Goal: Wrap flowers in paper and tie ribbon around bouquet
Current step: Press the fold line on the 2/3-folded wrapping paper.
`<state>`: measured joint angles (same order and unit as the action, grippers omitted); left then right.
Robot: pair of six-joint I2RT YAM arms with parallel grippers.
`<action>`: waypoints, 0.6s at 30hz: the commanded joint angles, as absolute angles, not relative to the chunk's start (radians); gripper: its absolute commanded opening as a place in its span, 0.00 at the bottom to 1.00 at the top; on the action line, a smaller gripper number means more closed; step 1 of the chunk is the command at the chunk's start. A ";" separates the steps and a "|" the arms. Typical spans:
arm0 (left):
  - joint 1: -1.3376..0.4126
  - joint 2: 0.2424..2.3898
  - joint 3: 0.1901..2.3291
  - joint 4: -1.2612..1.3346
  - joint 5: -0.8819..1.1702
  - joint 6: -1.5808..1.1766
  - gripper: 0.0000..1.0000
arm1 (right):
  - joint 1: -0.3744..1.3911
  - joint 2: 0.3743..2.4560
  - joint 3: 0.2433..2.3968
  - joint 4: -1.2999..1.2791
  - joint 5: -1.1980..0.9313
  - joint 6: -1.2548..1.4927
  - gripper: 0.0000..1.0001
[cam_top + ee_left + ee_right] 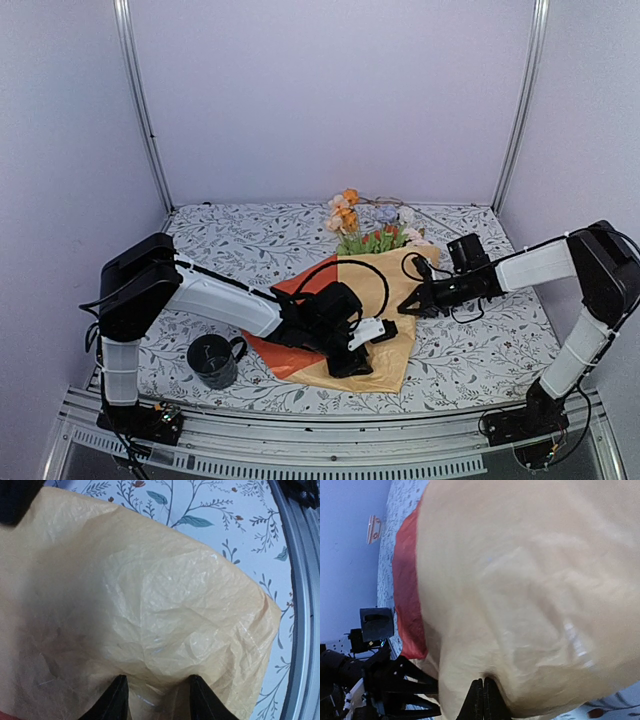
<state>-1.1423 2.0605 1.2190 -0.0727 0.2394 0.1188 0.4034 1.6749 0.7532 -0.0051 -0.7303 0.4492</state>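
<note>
— While scanning from the near edge, meeting what first?
— Dark mug, upright on the leaf-patterned tabletop, just beside the left arm and near the orange-red corner of the paper.
— And on the sheet itself?
— Left tool, set down on the near part of the mustard side. Seen from its wrist: fingers standing apart, a crumpled hump of paper rising between them. Cannot tell whether clamped on that hump or merely straddling it.
— Lying flat?
— Hardly. Mustard face up, creased and bulging, with the orange-red side showing along the left edge and the near corner reaching toward the front of the tabletop.
— Further back?
— Right tool at the paper's right edge, about midway along. Fingers pressed tight together, pinching the rim, the sheet puckered right at the tips.
— Farthest off?
— Flowers, past the paper's far edge. Green stems meeting that edge; peach, orange, white and pale blue heads lying bare on the tabletop beyond it, near the back wall.
</note>
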 commanded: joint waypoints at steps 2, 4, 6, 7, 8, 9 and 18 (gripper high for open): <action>-1.148 2.108 1.181 -0.233 0.240 0.145 0.42 | 0.292 1.815 0.840 0.078 -0.727 0.424 0.01; -1.148 2.110 1.185 -0.240 0.241 0.146 0.42 | 0.262 1.854 0.891 0.079 -0.724 0.421 0.01; -1.148 2.109 1.186 -0.243 0.241 0.147 0.42 | 0.219 1.884 0.929 0.078 -0.711 0.425 0.02; -1.147 2.109 1.184 -0.245 0.241 0.146 0.42 | 0.196 1.899 0.946 0.077 -0.703 0.433 0.02; -1.148 2.109 1.183 -0.244 0.241 0.147 0.42 | 0.173 1.914 0.961 0.076 -0.692 0.441 0.02; -1.148 2.111 1.183 -0.245 0.242 0.147 0.42 | 0.149 1.934 0.981 0.072 -0.683 0.457 0.02; -1.147 2.118 1.186 -0.259 0.232 0.148 0.42 | 0.046 2.164 1.348 -0.171 -0.641 0.445 0.02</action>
